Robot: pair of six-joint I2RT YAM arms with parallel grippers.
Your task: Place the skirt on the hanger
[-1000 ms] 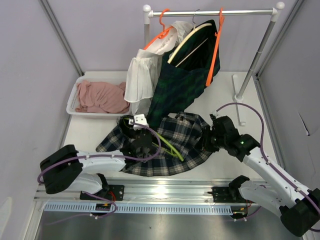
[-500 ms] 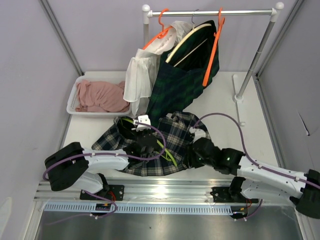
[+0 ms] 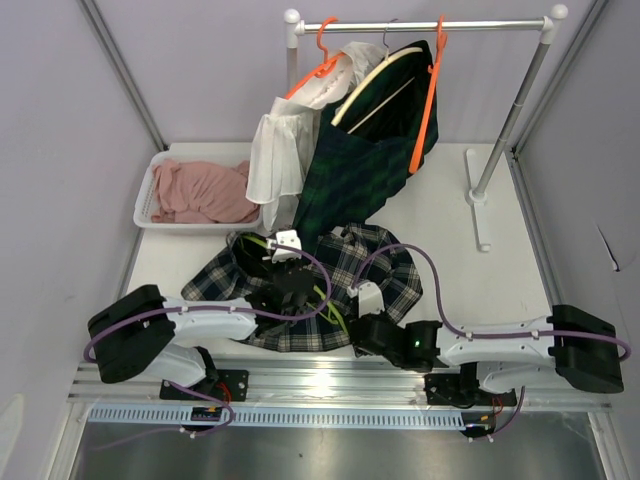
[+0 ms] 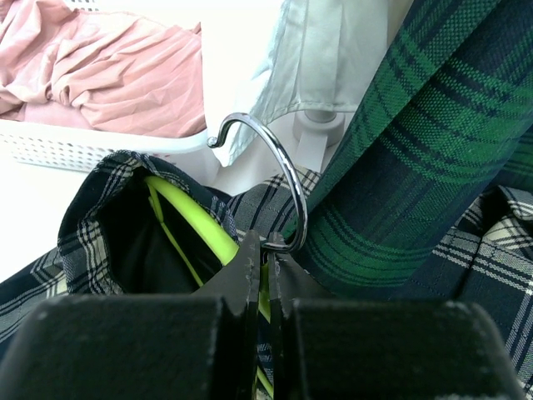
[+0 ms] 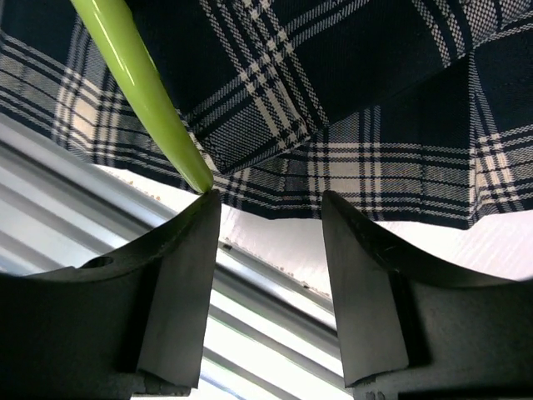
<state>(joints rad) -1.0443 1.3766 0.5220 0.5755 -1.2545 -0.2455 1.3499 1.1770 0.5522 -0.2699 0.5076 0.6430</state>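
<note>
The left gripper (image 4: 266,248) clenches the lime-green hanger (image 4: 193,218) below its hook, inside the plaid skirt (image 3: 385,275) lying on the table (image 3: 450,200), near side. The right gripper (image 5: 271,242) stands released at the skirt's near hem.

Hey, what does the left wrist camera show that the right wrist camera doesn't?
Only left wrist: the left gripper shut on the metal hook, pink cloth in a white basket, and a hanging green plaid garment. Only right wrist: the right gripper, open, at the hem of the skirt, with the metal rail beyond. Both: the lime-green hanger and that skirt.
</note>
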